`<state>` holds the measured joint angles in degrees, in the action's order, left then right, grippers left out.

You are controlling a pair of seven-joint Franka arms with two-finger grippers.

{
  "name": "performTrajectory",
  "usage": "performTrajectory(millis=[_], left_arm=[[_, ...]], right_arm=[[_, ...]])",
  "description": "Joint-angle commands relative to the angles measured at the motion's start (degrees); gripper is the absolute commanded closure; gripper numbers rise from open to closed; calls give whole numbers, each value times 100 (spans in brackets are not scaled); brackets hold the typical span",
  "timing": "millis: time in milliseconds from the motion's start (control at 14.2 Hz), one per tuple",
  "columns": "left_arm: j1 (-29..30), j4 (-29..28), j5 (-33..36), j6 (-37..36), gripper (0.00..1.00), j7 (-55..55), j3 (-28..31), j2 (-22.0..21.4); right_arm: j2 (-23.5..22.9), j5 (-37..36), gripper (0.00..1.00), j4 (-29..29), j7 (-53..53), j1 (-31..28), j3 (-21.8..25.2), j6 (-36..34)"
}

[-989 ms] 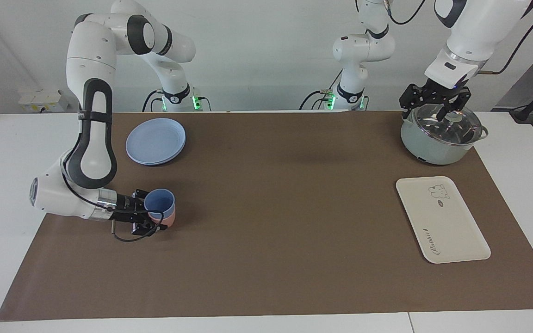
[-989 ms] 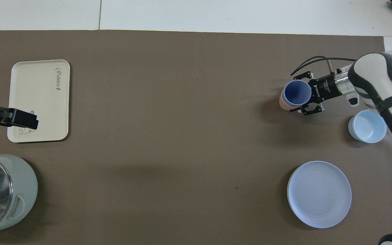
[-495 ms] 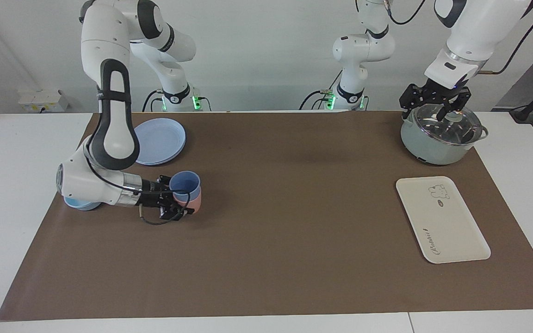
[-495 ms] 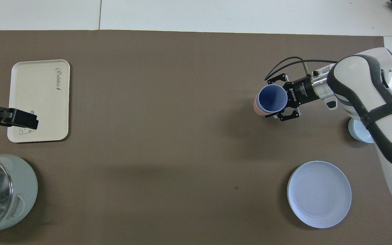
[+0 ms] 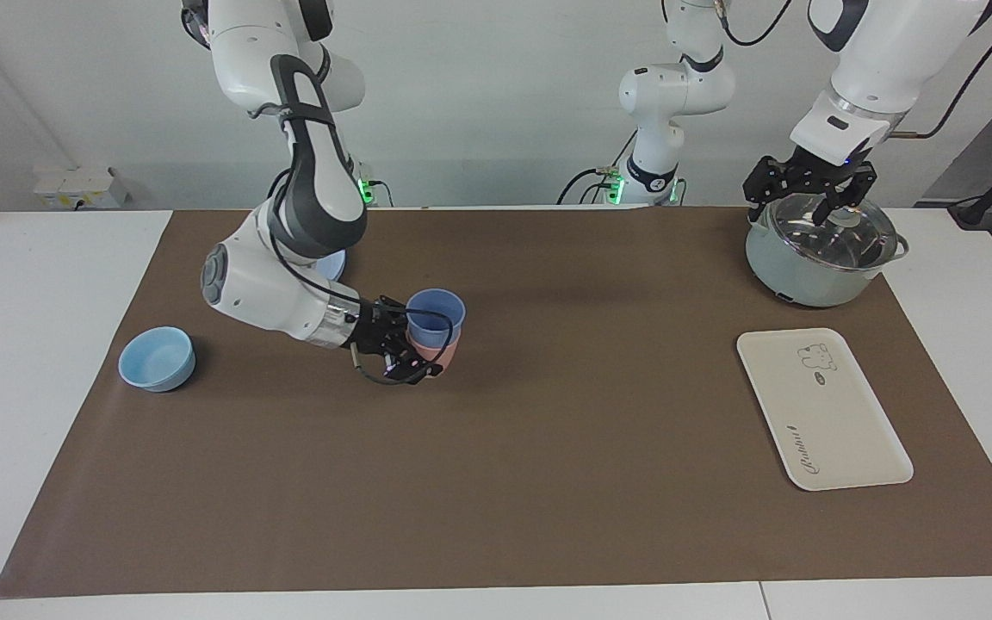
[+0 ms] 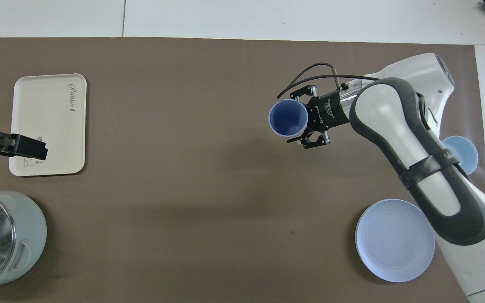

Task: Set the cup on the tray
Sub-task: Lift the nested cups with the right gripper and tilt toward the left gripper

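Since a second ago the right hand (image 5: 427,344) has swung from the right arm's end of the tabletop (image 5: 548,482) toward its middle, carrying the stacked cups along and uncovering the light-blue bowl (image 5: 157,358). In the overhead view the hand sits at about two o'clock from the mat's centre, its fingers closed around the cup (image 5: 435,313), which is nested in a pink cup (image 5: 439,350); from the side the pair seems to hang clear of the mat, though the gap is hard to judge.

Near to far from the robots: the grey pot (image 5: 816,254) with its glass lid stands closest, at the left arm's end; the left hand (image 5: 809,196) hangs empty, high over the tray's near edge. The blue plate (image 6: 394,240) lies at four o'clock overhead. The tray (image 5: 821,406) lies bare, farther out than the pot, at about nine o'clock overhead, well apart from the cup.
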<state>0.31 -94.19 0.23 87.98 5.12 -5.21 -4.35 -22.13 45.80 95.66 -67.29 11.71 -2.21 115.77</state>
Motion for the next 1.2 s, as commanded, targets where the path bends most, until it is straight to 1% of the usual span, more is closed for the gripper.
performTrajectory(millis=[0,71,212,353,424,495,565,636,848,918,1060,1130], left_arm=[[39,-90,13,-35,0,42,-15,-84],[39,-90,13,-35,0,42,-15,-84],[39,-90,13,-35,0,42,-15,-84],[13,-90,13,-79,0,15,-24,-92],[-13,-125,-5,-70,0,33,-41,-101],[-92,-300,-153,69,0,16,-76,-154],[-197,-475,-528,323,0,-124,-85,-258],[-355,-642,-785,717,0,-534,-103,-286],[-1232,-1073,-866,2052,0,-2264,-103,-391],[-1461,-1127,-884,2474,0,-2827,-103,-383],[-1875,-1136,-1059,3047,1,-3611,-103,-339],[-2086,-1241,-1060,3381,3,-3875,-103,-321]], right_arm=[[165,43,100,102,-686,462,54,638],[166,16,100,111,-837,603,54,805],[235,-1,100,102,-969,796,62,860],[332,-263,100,102,-1276,946,71,860],[385,-422,100,102,-1400,947,45,877],[385,-502,100,76,-1470,973,36,877],[394,-502,100,67,-1489,1008,45,869],[412,-502,100,67,-1497,1008,45,869],[420,-511,100,67,-1489,1008,45,869],[455,-520,100,67,-1489,1008,45,860],[491,-520,100,67,-1489,1008,45,860],[491,-529,100,67,-1489,1008,45,860]])
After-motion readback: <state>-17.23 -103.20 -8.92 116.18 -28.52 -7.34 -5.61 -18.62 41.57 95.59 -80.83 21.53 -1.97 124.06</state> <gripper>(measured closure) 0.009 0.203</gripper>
